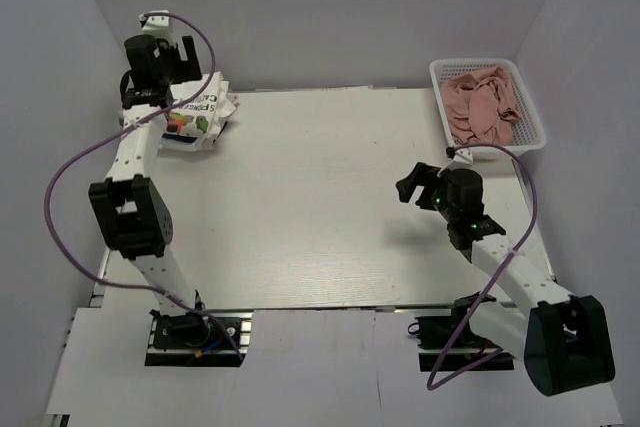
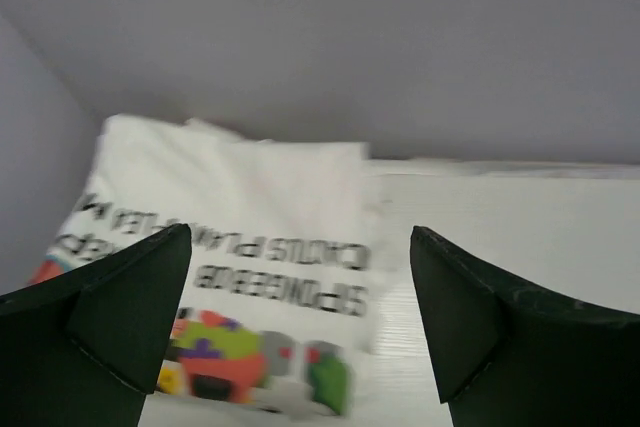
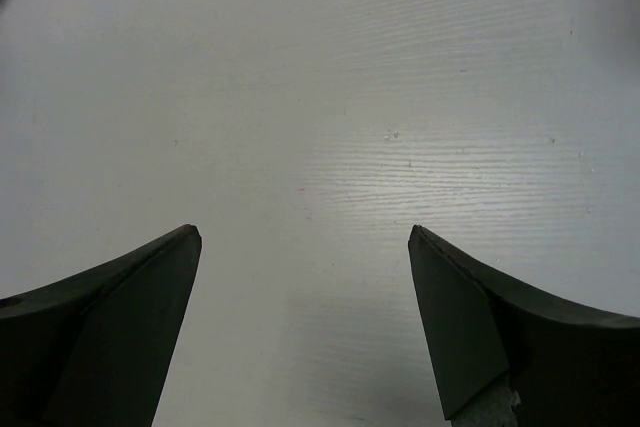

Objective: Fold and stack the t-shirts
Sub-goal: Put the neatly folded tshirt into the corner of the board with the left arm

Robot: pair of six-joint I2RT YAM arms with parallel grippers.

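A folded white t-shirt [image 1: 200, 112] with a colourful chest print and dark lettering lies at the table's back left corner. It also shows in the left wrist view [image 2: 250, 217]. My left gripper [image 1: 150, 95] hangs well above its left side, open and empty [image 2: 300, 277]. My right gripper [image 1: 418, 185] is open and empty over bare table at the right of centre [image 3: 300, 277]. I cannot make out a royal-blue shirt or a second white one.
A white mesh basket [image 1: 535, 132] at the back right holds crumpled pinkish cloth [image 1: 485, 107]. Grey walls close in the table on the left, back and right. A purple cable [image 1: 60, 177] loops off the left arm.
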